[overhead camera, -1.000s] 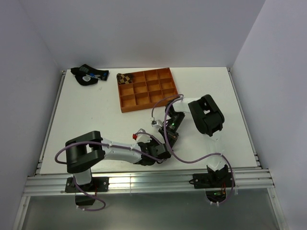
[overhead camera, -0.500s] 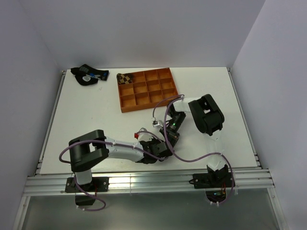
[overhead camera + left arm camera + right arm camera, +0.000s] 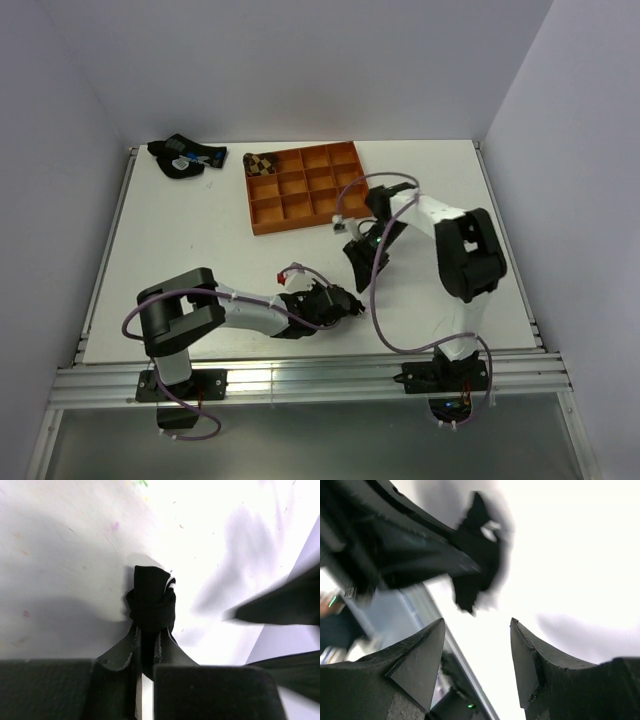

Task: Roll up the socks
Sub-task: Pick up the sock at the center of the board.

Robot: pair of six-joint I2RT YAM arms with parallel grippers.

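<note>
Left gripper [image 3: 147, 632]: matte black fingers pressed together, pinching the black ankle sock [image 3: 150, 597]. The sock is a crumpled, soft knit lump with a thin white stripe showing at its upper right, lying on the smooth white table [image 3: 180, 250], lower centre of the top view. Right gripper [image 3: 477, 660]: wedge-shaped black fingers spread, nothing between them, sock apart at upper centre of its view, blurred. Argyle sock [image 3: 262, 163]: a brown-and-black diamond-pattern wad in the upper-left compartment of the orange tray [image 3: 305, 187], a rigid grid of square cells. Dark bundle [image 3: 180, 158] at upper left of the table.
</note>
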